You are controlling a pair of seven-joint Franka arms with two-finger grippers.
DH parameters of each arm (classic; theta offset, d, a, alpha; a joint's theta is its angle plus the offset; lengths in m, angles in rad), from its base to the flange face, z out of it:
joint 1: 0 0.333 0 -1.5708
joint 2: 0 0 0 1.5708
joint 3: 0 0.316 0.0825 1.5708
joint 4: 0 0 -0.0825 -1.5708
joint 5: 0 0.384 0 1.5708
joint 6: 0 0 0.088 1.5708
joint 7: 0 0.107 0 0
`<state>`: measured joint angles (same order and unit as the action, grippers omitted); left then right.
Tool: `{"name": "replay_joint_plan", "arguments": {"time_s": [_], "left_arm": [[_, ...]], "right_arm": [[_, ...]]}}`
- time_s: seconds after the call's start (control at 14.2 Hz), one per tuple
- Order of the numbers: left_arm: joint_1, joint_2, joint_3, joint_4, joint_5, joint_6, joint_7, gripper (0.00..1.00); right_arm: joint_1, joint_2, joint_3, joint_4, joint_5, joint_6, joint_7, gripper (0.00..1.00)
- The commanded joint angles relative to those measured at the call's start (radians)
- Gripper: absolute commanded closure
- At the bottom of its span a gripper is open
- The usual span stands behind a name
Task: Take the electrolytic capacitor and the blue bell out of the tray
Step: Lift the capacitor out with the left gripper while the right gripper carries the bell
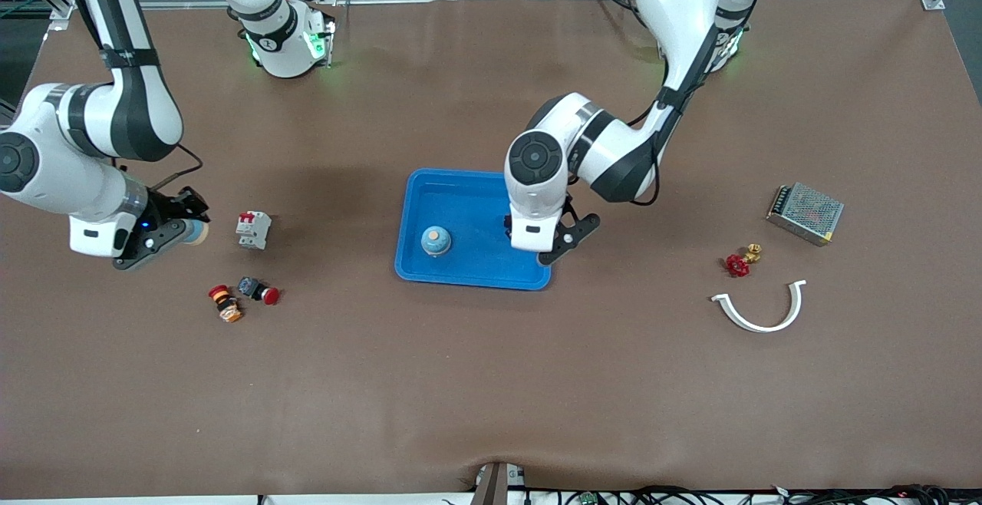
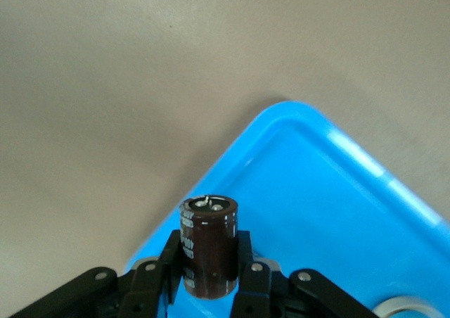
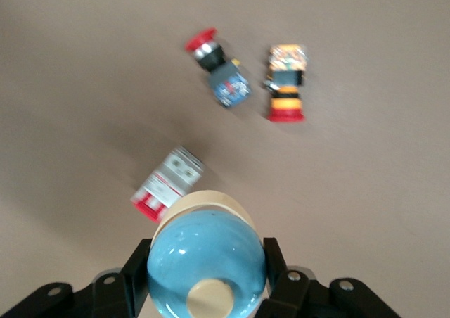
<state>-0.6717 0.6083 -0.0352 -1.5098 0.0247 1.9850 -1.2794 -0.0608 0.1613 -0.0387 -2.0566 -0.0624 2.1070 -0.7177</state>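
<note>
Tray [image 1: 460, 190]: lying mid-table, carrying a second bell [image 1: 435, 241]. Blue bell [image 3: 207, 262]: hanging clamped in the right gripper [image 1: 184, 232] over bare table beside the circuit breaker [image 1: 253, 229], toward the right arm's end. Electrolytic capacitor [image 2: 208, 233]: lying on its side, pinched in the left gripper [image 2: 209, 269] over the tray's corner; it is probably best lifted clear of the rim and kept level before being carried out.
</note>
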Motion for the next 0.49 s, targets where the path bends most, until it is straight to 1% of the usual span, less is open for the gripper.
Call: {"name": "replay_joint_plan", "arguments": {"time_s": [0.0,0.07,0.21,0.28,0.42], "left_arm": [[0.003,-0.102,-0.002,-0.150,0.018,0.009,0.116,1.00],[0.009,-0.119,-0.002,-0.173,0.018,0.009,0.164,1.00],[0.037,-0.192,-0.002,-0.272,0.020,0.029,0.295,1.00],[0.055,-0.235,-0.003,-0.336,0.020,0.055,0.354,1.00],[0.070,-0.336,-0.003,-0.493,0.020,0.148,0.467,1.00]], "right_arm": [[-0.065,-0.022,0.019,-0.019,-0.068,0.016,-0.090,0.53],[-0.097,-0.020,0.019,-0.036,-0.080,0.043,-0.126,0.53],[-0.163,-0.022,0.019,-0.114,-0.080,0.167,-0.205,0.53],[-0.187,-0.020,0.019,-0.143,-0.080,0.217,-0.227,0.53],[-0.224,0.000,0.019,-0.158,-0.080,0.235,-0.253,0.53]]}}
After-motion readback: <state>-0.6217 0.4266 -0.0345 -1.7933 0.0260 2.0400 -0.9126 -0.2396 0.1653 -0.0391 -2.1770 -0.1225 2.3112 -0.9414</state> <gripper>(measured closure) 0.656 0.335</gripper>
